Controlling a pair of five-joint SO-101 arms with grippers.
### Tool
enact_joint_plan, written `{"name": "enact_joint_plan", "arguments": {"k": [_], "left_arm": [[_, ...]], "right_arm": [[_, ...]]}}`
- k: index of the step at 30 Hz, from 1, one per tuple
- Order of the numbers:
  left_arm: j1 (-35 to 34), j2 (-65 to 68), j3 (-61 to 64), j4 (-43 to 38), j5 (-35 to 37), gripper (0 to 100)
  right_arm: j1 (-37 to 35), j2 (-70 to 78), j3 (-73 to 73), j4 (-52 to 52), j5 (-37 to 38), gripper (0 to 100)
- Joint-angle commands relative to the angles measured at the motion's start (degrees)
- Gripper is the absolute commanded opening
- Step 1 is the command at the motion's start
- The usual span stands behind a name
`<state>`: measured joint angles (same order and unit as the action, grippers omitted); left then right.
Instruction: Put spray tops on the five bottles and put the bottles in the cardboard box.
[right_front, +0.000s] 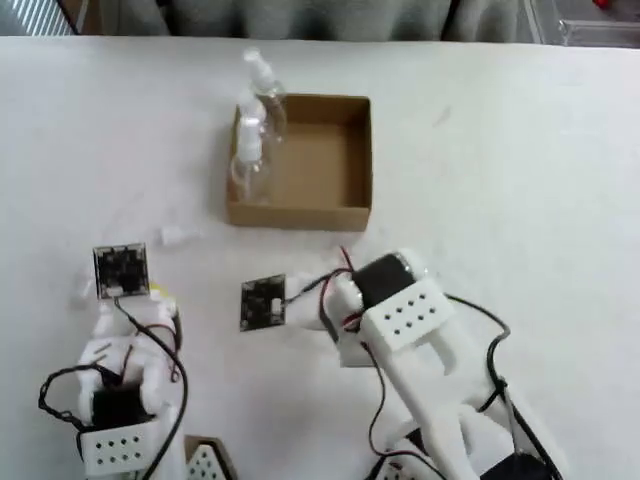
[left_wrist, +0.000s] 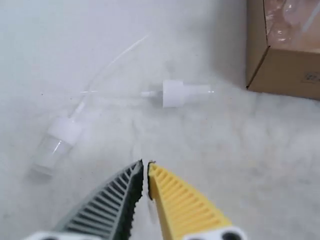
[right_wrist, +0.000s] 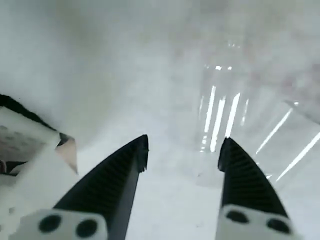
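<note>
Box is set toward the counter's far edge; three topped bottles are held in it. Left pincer is closed on nothing, near a loose spray top. Right pincer is spread open beside a clear bottle.

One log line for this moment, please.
left gripper shut | spray top loose on table near cardboard box | right gripper open | topped bottles standing in box
</note>
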<state>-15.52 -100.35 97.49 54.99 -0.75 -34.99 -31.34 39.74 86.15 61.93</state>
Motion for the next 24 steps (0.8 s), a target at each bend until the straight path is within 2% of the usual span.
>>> {"name": "enact_joint_plan", "arguments": {"k": [1,8,13,24], "left_arm": [[-0.75,-1.19,-0.35,0.62,-0.7,2],[-0.75,-1.19,-0.35,0.62,-0.7,2],[-0.75,-1.19,-0.35,0.62,-0.7,2],[-0.75,-1.19,-0.35,0.62,-0.7,2]], "right_arm": [[-1.54,-1.1,0.62,-6.37,1.14,21.6],[-4.18,-0.84,2.46,-9.45,1.23,22.3],[-4.79,2.86,3.08,-12.09,0.88,29.8],[-3.65,11.74,2.81,-17.63,1.23,29.8]]}}
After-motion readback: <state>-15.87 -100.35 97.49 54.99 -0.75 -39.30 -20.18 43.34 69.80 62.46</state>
